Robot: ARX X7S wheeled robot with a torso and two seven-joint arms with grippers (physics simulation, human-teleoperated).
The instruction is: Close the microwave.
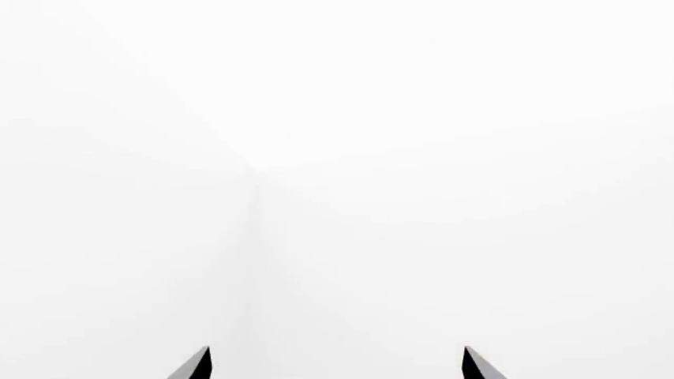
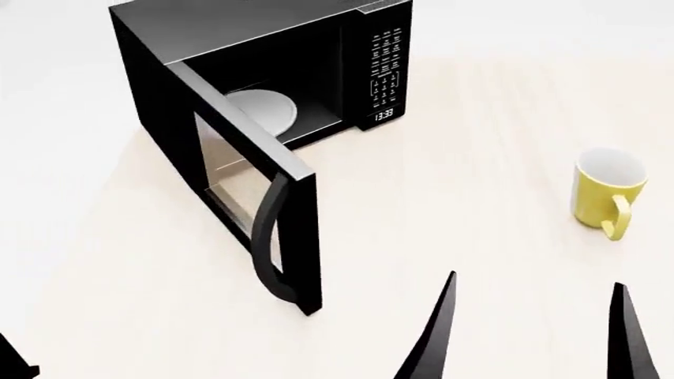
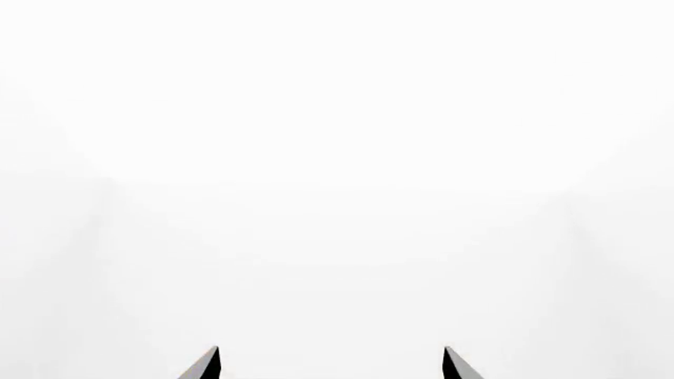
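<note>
The black microwave point(image 2: 179, 47) stands at the back left of the pale wooden table in the head view. Its windowed door point(image 2: 248, 197) is swung wide open toward me, with the curved black handle point(image 2: 265, 237) at its near edge. The white turntable plate point(image 2: 263, 110) shows inside, and the keypad and clock point(image 2: 384, 79) are on the right. My right gripper point(image 2: 535, 316) is open and empty, its two black fingers pointing up at the bottom right, apart from the door. My left gripper point(image 1: 337, 359) is open, facing only white; in the head view just a dark tip shows at the bottom left corner.
A yellow mug point(image 2: 608, 193) stands upright on the table point(image 2: 443, 205) at the right, its handle toward me. Both wrist views show only blank white surroundings beyond the fingertips point(image 3: 211, 363).
</note>
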